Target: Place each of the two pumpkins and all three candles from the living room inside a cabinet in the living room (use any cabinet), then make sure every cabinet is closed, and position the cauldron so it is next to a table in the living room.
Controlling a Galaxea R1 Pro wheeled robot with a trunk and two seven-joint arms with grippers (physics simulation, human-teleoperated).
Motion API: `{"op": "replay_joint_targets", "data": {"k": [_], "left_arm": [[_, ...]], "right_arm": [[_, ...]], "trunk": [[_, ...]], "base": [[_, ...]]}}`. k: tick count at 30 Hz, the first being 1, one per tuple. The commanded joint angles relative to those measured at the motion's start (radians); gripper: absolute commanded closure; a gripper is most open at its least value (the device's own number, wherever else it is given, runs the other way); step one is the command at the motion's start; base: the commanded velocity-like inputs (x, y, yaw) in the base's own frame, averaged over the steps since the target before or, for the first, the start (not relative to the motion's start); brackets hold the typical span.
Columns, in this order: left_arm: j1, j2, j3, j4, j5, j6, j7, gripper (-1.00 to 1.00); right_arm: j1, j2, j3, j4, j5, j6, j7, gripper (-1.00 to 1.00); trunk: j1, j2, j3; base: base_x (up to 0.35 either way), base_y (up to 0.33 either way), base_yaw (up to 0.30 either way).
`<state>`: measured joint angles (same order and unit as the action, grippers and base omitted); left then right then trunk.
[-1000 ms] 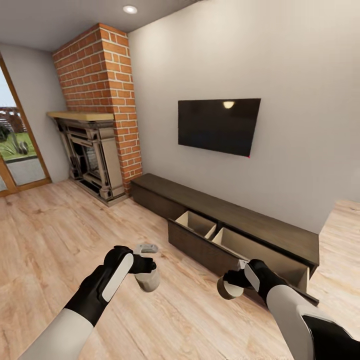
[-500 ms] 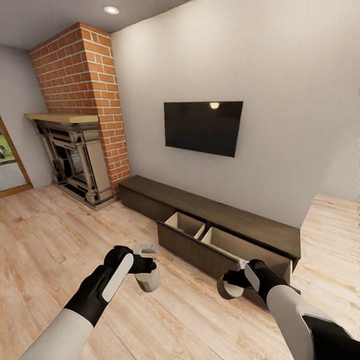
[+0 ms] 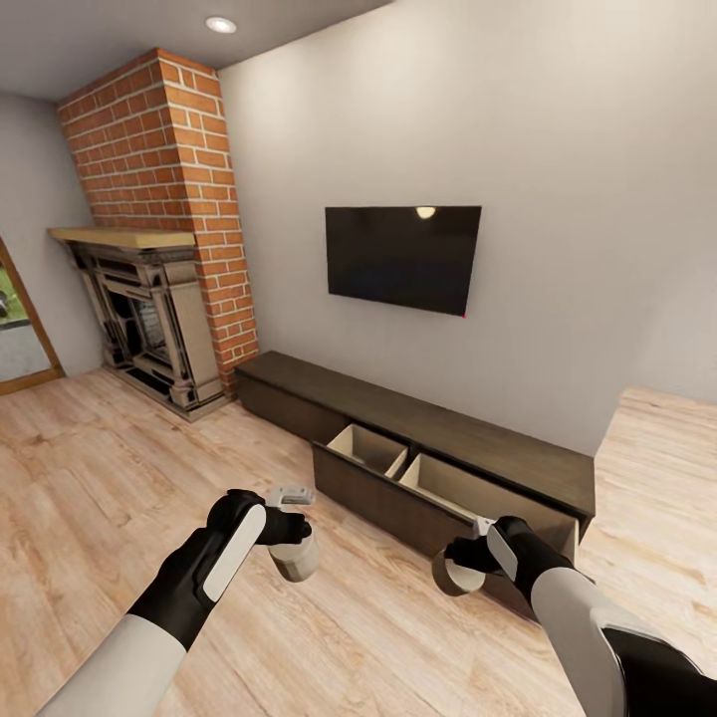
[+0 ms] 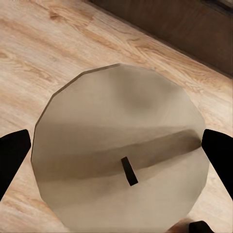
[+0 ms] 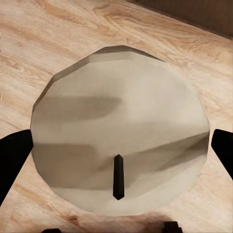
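Each of my grippers holds a candle above the wooden floor. My left gripper (image 3: 295,543) is shut on a pale grey-green candle (image 3: 297,560); in the left wrist view the candle (image 4: 121,150) fills the space between the dark fingertips (image 4: 12,155), wick up. My right gripper (image 3: 460,568) is shut on a second candle (image 3: 453,576), whose top and wick (image 5: 119,150) show in the right wrist view. The long, low dark-brown cabinet (image 3: 418,438) stands against the wall ahead, its two right drawers (image 3: 438,488) pulled out with pale insides. Pumpkins and cauldron are out of view.
A brick chimney with a dark fireplace (image 3: 149,319) stands at the left. A black television (image 3: 403,257) hangs on the grey wall above the cabinet. A glass door (image 3: 15,329) is at the far left edge. Light wood floor (image 3: 119,468) spreads between me and the cabinet.
The whole view has swung to the right, so the fireplace and cabinet sit further left in the picture. Both arms keep their pose with the candles held.
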<state>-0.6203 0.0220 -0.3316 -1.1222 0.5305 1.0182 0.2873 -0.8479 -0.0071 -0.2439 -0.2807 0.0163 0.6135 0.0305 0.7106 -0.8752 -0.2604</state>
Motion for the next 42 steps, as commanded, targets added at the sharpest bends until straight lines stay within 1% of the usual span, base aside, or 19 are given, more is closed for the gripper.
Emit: {"op": "replay_joint_targets", "data": {"k": [1, 2, 4, 10, 16, 18, 20, 25, 31, 42], "left_arm": [[-0.001, 0.001, -0.003, -0.001, 0.010, 0.002, 0.010, 1.00], [-0.001, 0.001, -0.003, -0.001, 0.010, 0.002, 0.010, 1.00], [-0.001, 0.001, -0.003, -0.001, 0.010, 0.002, 0.010, 1.00], [-0.001, 0.001, -0.003, -0.003, 0.011, 0.002, 0.009, 1.00], [-0.001, 0.001, -0.003, -0.002, 0.011, 0.002, 0.009, 1.00], [-0.001, 0.001, -0.003, -0.002, 0.011, 0.002, 0.009, 1.00], [-0.001, 0.001, -0.003, -0.002, 0.011, 0.002, 0.009, 1.00], [-0.001, 0.001, -0.003, -0.002, 0.011, 0.003, 0.009, 1.00], [0.000, 0.001, -0.003, -0.004, 0.010, 0.003, 0.010, 1.00], [0.000, 0.001, -0.002, -0.012, 0.011, 0.003, 0.008, 1.00]], "right_arm": [[-0.001, 0.000, -0.005, -0.002, 0.002, 0.006, 0.003, 1.00], [-0.002, 0.000, -0.006, -0.002, 0.002, 0.025, 0.003, 1.00], [-0.002, 0.000, -0.006, -0.002, 0.002, 0.038, 0.003, 1.00], [-0.003, -0.001, -0.007, -0.002, 0.001, 0.049, 0.003, 1.00], [-0.003, -0.002, -0.008, -0.003, 0.001, 0.049, 0.006, 1.00], [-0.003, -0.003, -0.008, -0.004, 0.001, 0.049, 0.018, 1.00], [-0.003, -0.008, -0.008, -0.006, 0.001, 0.050, 0.040, 1.00], [-0.001, -0.033, -0.008, -0.008, -0.001, 0.052, 0.097, 1.00], [-0.001, -0.041, -0.008, -0.008, 0.000, 0.052, 0.109, 1.00], [-0.002, -0.042, -0.008, -0.008, 0.001, 0.052, 0.110, 1.00]], "trunk": [[-0.004, 0.006, 0.002], [-0.004, 0.006, 0.002], [-0.004, 0.006, 0.002], [-0.004, 0.006, 0.002], [-0.004, 0.006, 0.001], [-0.004, 0.006, 0.001], [-0.004, 0.006, 0.001], [-0.004, 0.006, 0.001], [-0.004, 0.006, 0.001], [-0.004, 0.006, 0.001]], "base": [[0.000, 0.000, 0.000], [0.000, 0.000, 0.000], [0.000, 0.000, 0.000], [0.034, 0.000, 0.000], [0.265, 0.000, -0.004], [0.320, 0.000, -0.104], [0.328, 0.000, -0.194], [0.219, 0.000, -0.260], [0.034, 0.000, -0.287], [0.002, 0.000, -0.291]]}}
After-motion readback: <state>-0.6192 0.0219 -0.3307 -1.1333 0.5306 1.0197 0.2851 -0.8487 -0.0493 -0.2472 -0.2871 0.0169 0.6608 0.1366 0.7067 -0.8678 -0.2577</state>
